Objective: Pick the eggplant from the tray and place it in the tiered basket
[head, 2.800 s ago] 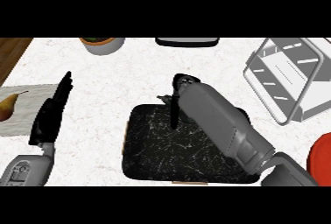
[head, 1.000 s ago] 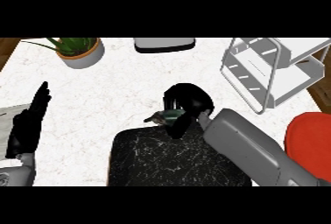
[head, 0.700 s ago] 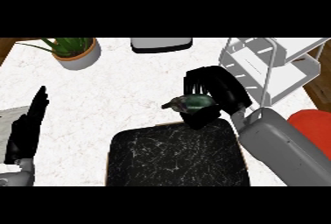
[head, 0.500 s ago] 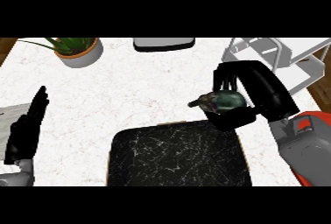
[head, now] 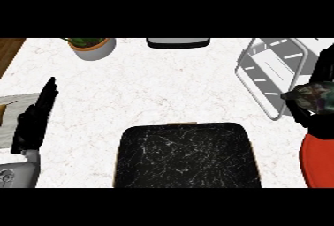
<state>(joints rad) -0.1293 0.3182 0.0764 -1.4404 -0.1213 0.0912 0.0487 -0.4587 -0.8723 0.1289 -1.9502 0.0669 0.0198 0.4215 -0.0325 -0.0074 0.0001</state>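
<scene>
At the bench's right edge, right hand [head: 321,95] has fingers curled round the eggplant [head: 312,96], held beside the tiered basket [head: 271,70] for placing; tray [head: 187,154] at near edge sits bare. Left hand [head: 36,119] rests open near left edge, out of the way.

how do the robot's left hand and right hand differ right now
The left hand is open, fingers straight, resting at the view's left edge over the counter; the right hand, at the right edge, has its fingers curled round the eggplant. The left hand holds nothing; the right hand carries the eggplant beside the tiered basket, off the tray. The left hand shows almost whole; the right hand is partly cut off. Both are black.
</scene>
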